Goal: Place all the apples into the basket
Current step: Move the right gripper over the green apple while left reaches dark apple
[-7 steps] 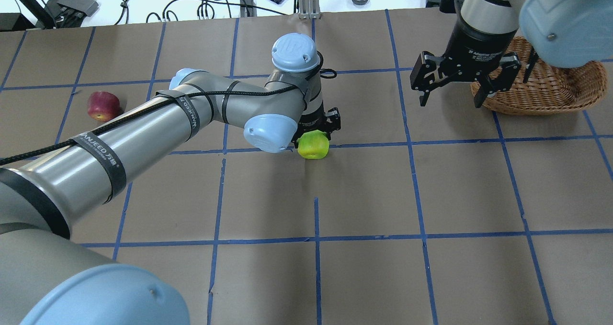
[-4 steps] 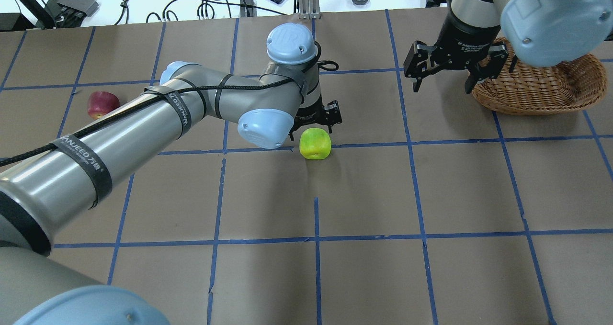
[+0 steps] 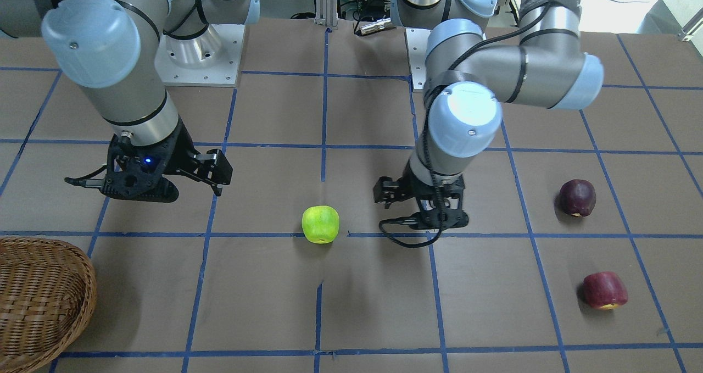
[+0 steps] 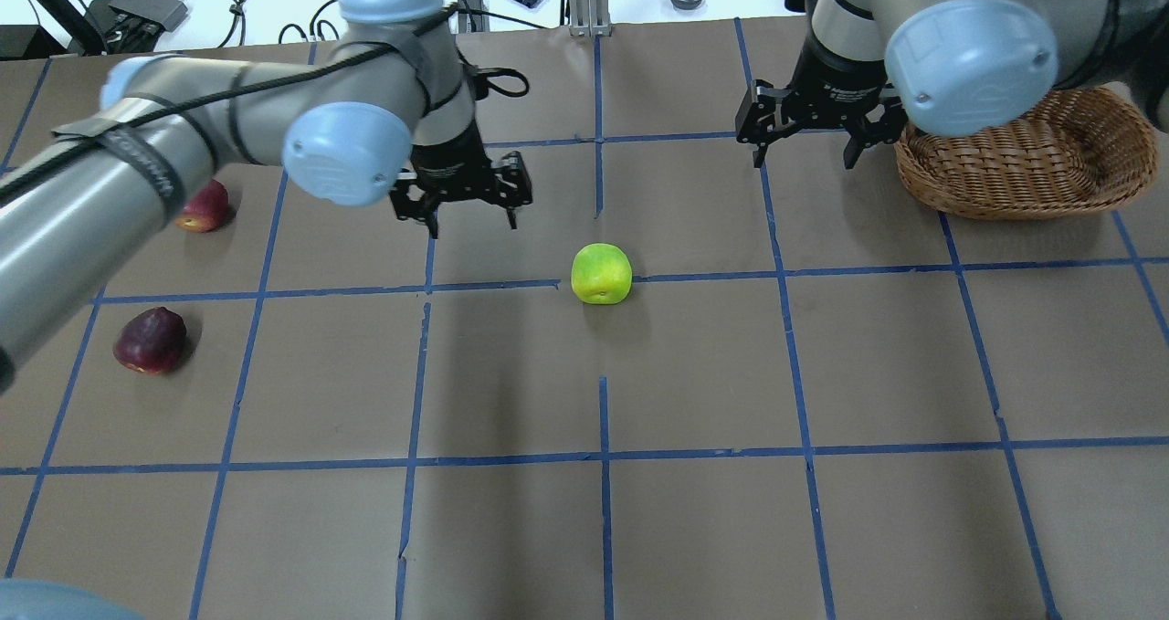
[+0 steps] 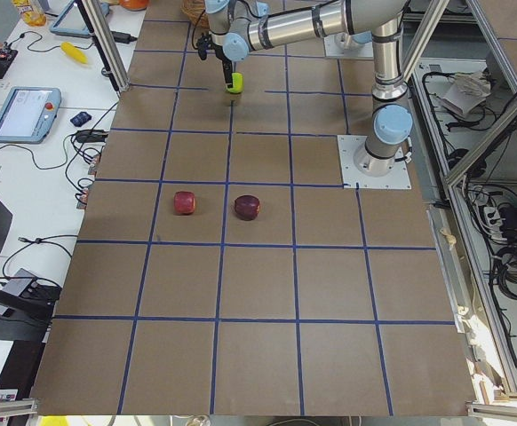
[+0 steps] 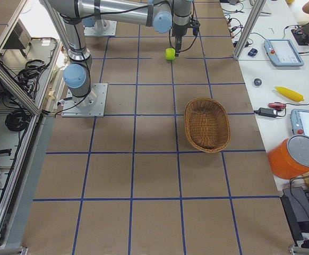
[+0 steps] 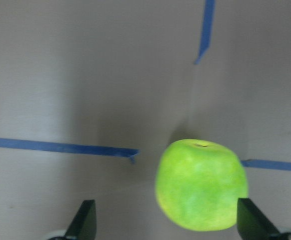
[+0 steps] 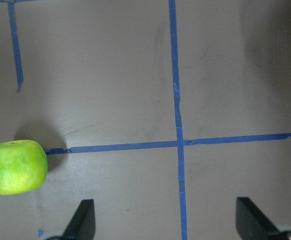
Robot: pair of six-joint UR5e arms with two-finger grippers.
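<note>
Across worktop [image 4: 694,529] nothing sits in basket [image 4: 1005,177], far right | left tool [image 4: 470,225] wide, empty, the closer one | right tool [image 4: 805,159] wide, empty, just beside basket | green apple [image 4: 601,273] mid-worktop, right and near of left tool, well apart from right tool | dark apple [image 4: 149,340], red apple [image 4: 205,207] far left

Three apples present: one green apple [image 4: 601,273], one dark apple [image 4: 151,340], one red apple [image 4: 206,211]. One basket [image 4: 1023,182]. Two claws: left claw [image 4: 470,225], right claw [image 4: 804,160].

centre apple [image 4: 601,273] | left: near apple [image 4: 150,340], far apple [image 4: 205,211] behind | right: basket [image 4: 1009,195]
</note>
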